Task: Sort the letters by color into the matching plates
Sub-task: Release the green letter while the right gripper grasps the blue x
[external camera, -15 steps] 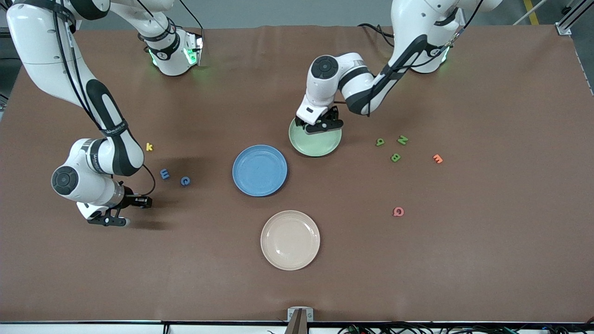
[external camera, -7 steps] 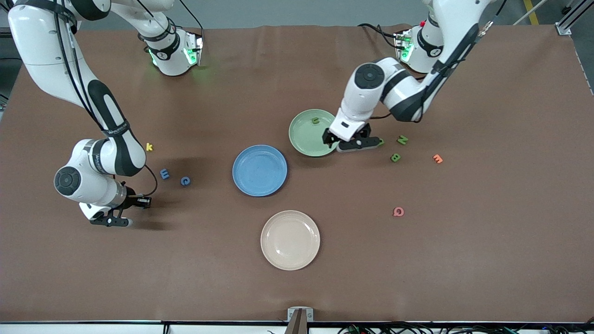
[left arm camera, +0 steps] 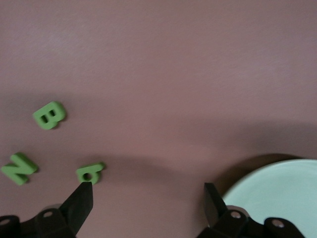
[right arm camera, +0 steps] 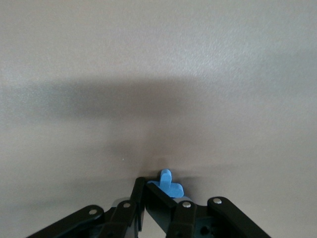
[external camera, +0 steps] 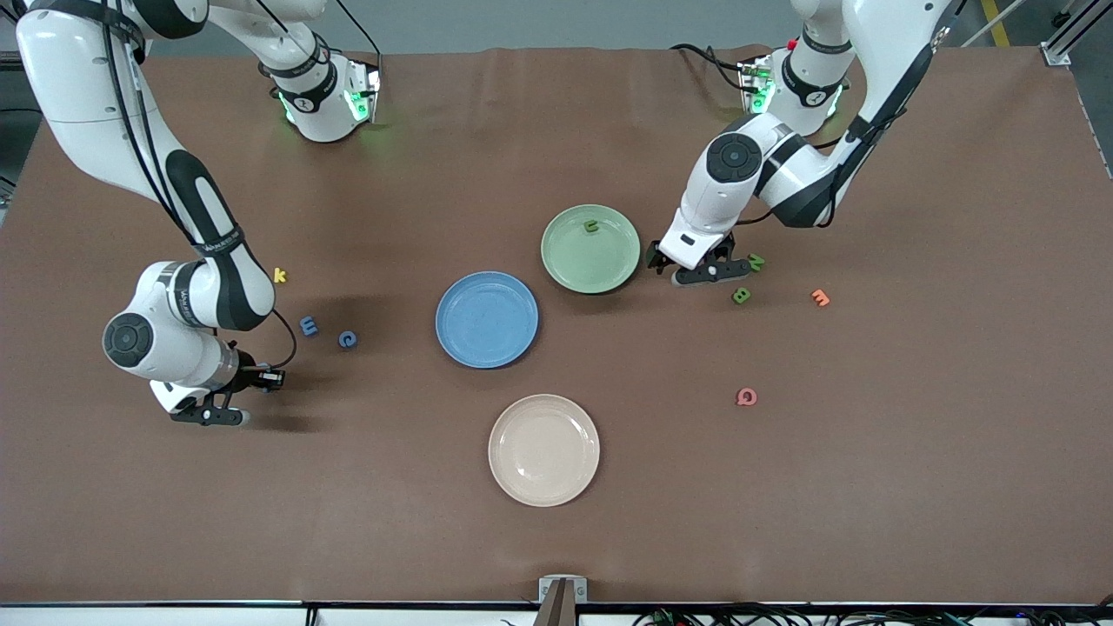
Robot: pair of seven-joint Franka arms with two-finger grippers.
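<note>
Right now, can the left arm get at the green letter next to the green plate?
Probably yes. The left gripper is open just above that green letter, with bare table around it. The green plate sits off to one side and nothing blocks the way down.

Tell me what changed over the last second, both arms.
The left gripper swung off the green plate, leaving a green letter in it, and now hangs open over the loose green letters toward the left arm's end. The right gripper barely shifted but shut on a blue letter. Plates and the other letters stayed put.
</note>
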